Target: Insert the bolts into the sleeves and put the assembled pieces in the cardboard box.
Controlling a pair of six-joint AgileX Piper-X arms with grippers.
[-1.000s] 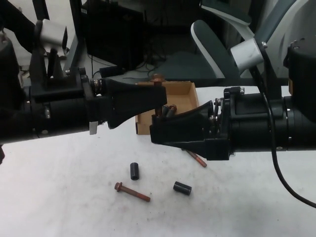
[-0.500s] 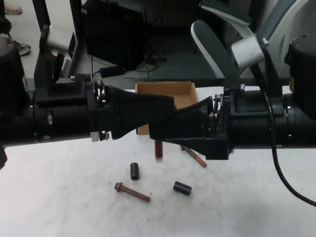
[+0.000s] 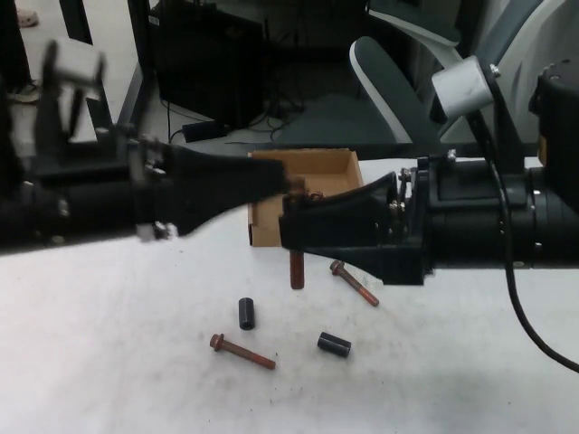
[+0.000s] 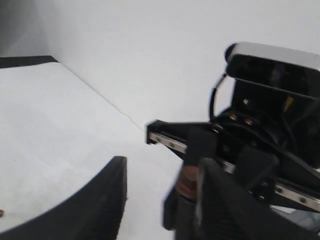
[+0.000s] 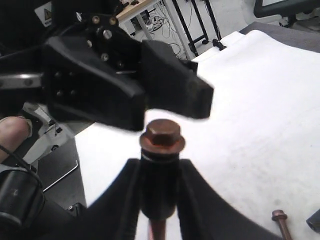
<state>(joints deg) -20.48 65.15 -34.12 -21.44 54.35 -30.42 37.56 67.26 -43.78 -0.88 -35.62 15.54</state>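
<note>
My right gripper (image 3: 297,226) hangs in front of the cardboard box (image 3: 312,166), shut on a black sleeve (image 5: 159,186). A copper bolt (image 5: 161,136) stands through that sleeve, its head on top and its shaft (image 3: 297,269) sticking out below. My left gripper (image 3: 288,184) is open just beside and slightly above the bolt head, not touching it; its fingers (image 4: 102,205) stand apart. On the white table lie two loose bolts (image 3: 242,351) (image 3: 355,282) and two loose black sleeves (image 3: 245,313) (image 3: 334,344).
The box is open at the top and sits at the back of the white table (image 3: 452,362). A chair (image 3: 389,90) and dark stands are behind the bench. The loose parts lie below the two grippers.
The left gripper lowered the bolt into the sleeve held by the right gripper, let go and drew back to the left. The bolt's shaft now hangs below the sleeve.
</note>
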